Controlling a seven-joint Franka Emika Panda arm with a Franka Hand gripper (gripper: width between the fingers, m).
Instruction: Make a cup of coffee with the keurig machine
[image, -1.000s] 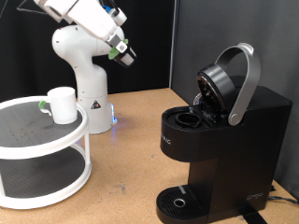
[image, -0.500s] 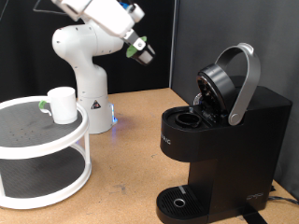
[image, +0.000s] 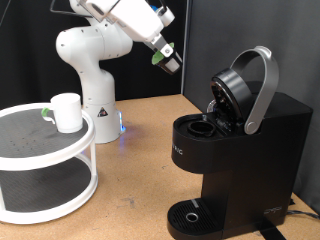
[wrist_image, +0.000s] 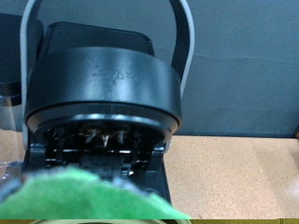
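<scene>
Pod-loading step: the gripper (image: 167, 57), its jaws closed on a green-topped pod (wrist_image: 89, 198), hangs in the air at ten o'clock from the open-lidded keurig machine (image: 235, 150); the next move calls for lining the pod up over the open chamber. Against the earlier frame the gripper has travelled from near the robot base toward the machine, while the cup (image: 66, 112) remains on the white tiered stand (image: 45, 190) on the counter (image: 140, 170), at nine o'clock from the machine.

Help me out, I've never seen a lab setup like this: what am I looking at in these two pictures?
The exterior view is from a camera beside the table. The white machine is a robot arm; its gripper is in the air, carrying a small dark pod with a green top toward the keurig machine, whose lid stands open. The cup sits on a white two-tier stand at that view's left. The wrist view is from a camera on the robot's hand: it faces the open brewer head, and the green blur is the pod, very close to the lens.
</scene>
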